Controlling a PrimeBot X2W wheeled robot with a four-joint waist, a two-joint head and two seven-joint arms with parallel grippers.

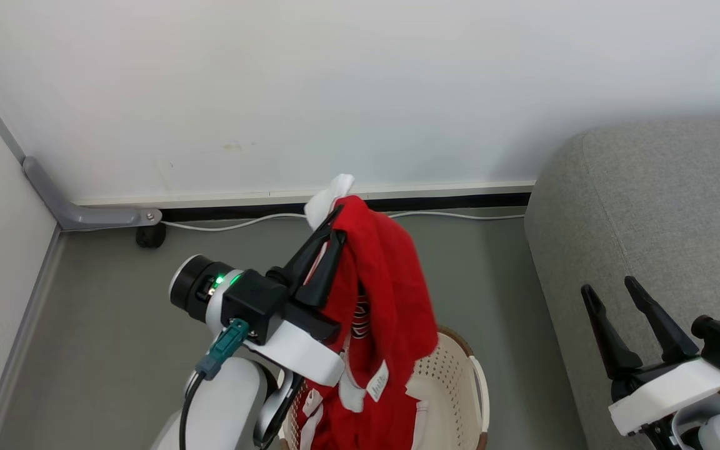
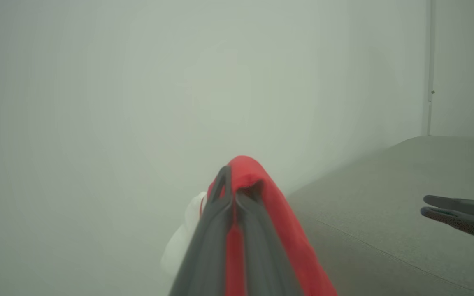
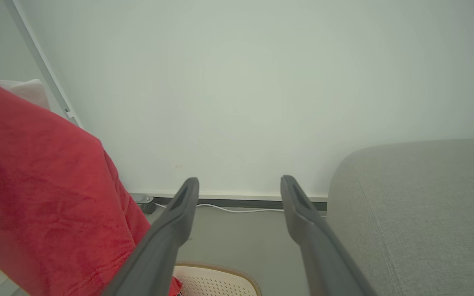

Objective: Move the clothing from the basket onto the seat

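- Our right gripper [image 1: 610,287] sits at the lower right of the head view, seen against the near side of the seat [image 1: 647,206]. Its two fingers are spread wide with nothing between them.
- Just below us the basket [image 1: 454,369] stands on the floor [image 1: 104,325] beside the seat, and red cloth trails down into it.
- Our left gripper [image 1: 337,222] is raised above the basket, jaws pressed together and pinching the clothing [image 1: 391,287]. The red fabric drapes from the fingertips, with a white tag showing low down.
- Beyond, a white cable [image 1: 235,223] runs along the foot of the wall [image 1: 360,81].
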